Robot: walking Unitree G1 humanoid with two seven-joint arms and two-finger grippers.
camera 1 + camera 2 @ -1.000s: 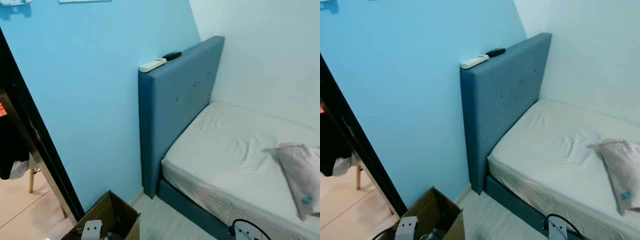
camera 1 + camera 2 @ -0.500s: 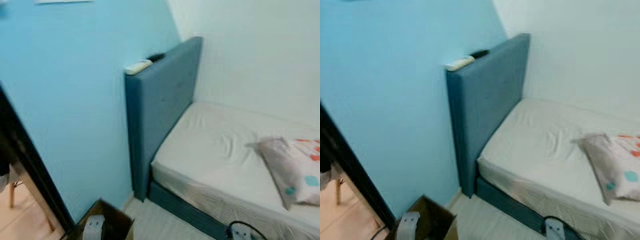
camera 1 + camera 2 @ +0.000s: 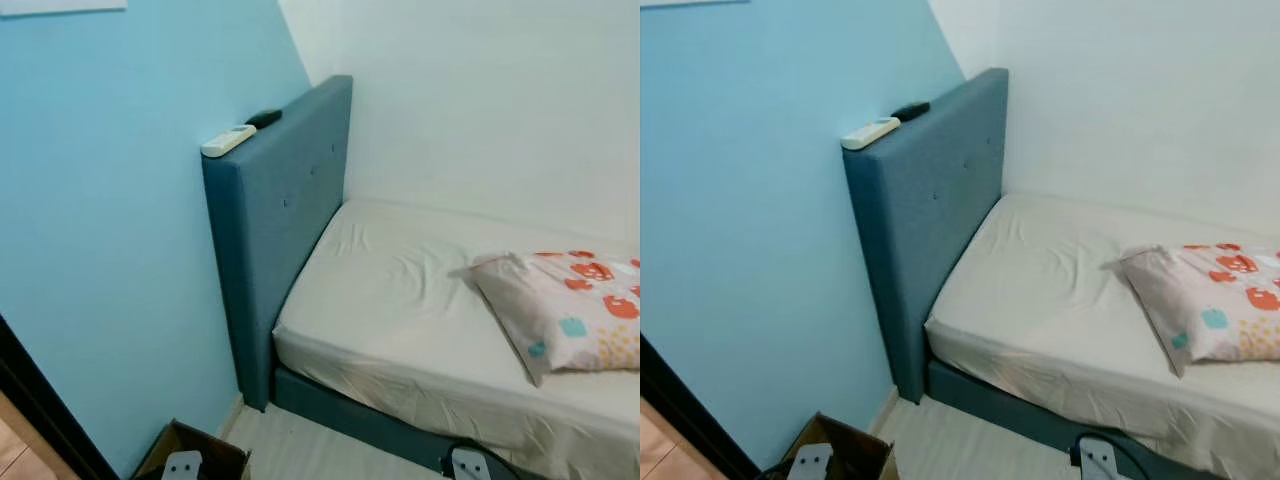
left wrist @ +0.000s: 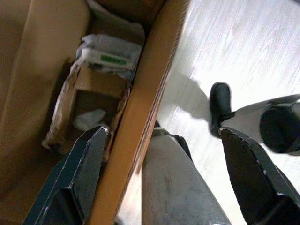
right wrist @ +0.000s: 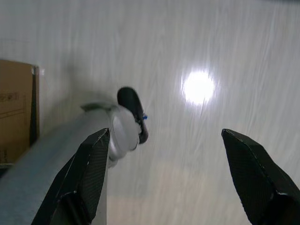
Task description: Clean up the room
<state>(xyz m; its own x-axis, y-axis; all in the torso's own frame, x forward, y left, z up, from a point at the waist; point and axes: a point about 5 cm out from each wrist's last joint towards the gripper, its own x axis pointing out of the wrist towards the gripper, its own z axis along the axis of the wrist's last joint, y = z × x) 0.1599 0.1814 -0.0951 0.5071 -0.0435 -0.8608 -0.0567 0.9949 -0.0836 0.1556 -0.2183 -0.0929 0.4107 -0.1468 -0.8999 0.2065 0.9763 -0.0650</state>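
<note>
A blue upholstered bed point(image 3: 330, 405) with a white-sheeted mattress carries a patterned pillow point(image 3: 565, 320) near its right side, its tall headboard point(image 3: 275, 215) bears a white remote point(image 3: 228, 141) and a black remote point(image 3: 264, 118) on top, and an open brown cardboard box point(image 3: 190, 458) sits on the pale wood-grain floor point(image 3: 310, 450).

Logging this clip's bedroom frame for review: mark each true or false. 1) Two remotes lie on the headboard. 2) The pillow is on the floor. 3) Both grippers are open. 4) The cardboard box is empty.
1) True: a white remote and a black remote rest on the blue padded headboard.
2) False: the patterned pillow lies on the white mattress.
3) True: left gripper and right gripper hang open, holding nothing.
4) False: the brown cardboard box holds packets.
</note>
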